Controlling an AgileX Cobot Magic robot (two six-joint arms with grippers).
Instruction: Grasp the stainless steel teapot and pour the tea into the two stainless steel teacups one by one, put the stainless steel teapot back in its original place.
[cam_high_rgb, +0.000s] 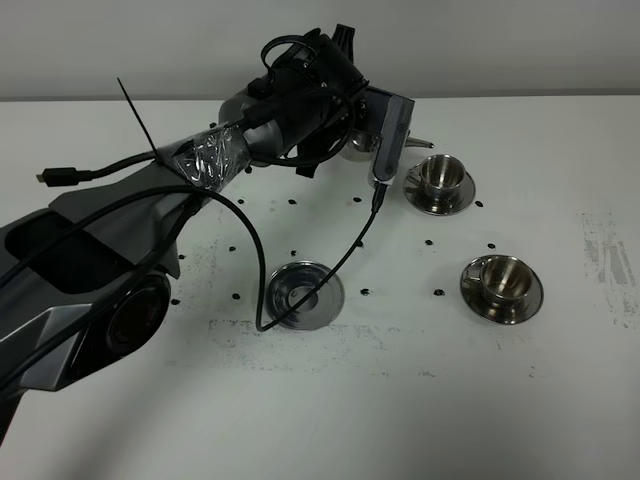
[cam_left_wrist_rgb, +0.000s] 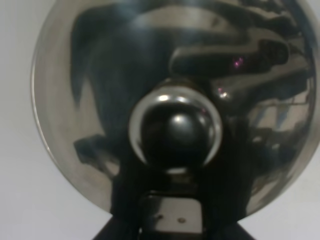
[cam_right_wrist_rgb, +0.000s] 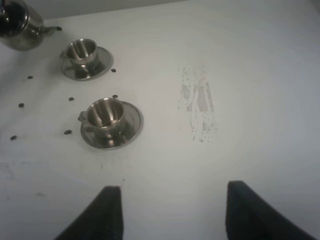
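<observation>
The stainless steel teapot (cam_high_rgb: 356, 150) is mostly hidden under my left arm, away from its saucer, with its thin spout (cam_high_rgb: 422, 143) pointing at the far teacup (cam_high_rgb: 438, 176). My left gripper (cam_high_rgb: 347, 122) is shut on the teapot. In the left wrist view the domed lid (cam_left_wrist_rgb: 100, 100) and its knob (cam_left_wrist_rgb: 175, 131) fill the picture. The near teacup (cam_high_rgb: 500, 278) stands on its saucer to the right. The original place, a ringed steel saucer (cam_high_rgb: 305, 295), lies bare. My right gripper (cam_right_wrist_rgb: 172, 217) hovers open over the table with nothing in it. Both teacups (cam_right_wrist_rgb: 82, 50) (cam_right_wrist_rgb: 106, 113) and the teapot (cam_right_wrist_rgb: 20, 25) lie far from it.
Small dark dots (cam_high_rgb: 365, 292) are scattered over the white table (cam_high_rgb: 420, 400). A scuffed patch (cam_right_wrist_rgb: 200, 102) marks the surface right of the cups. A black cable (cam_high_rgb: 345, 255) hangs from my left arm down to the bare saucer.
</observation>
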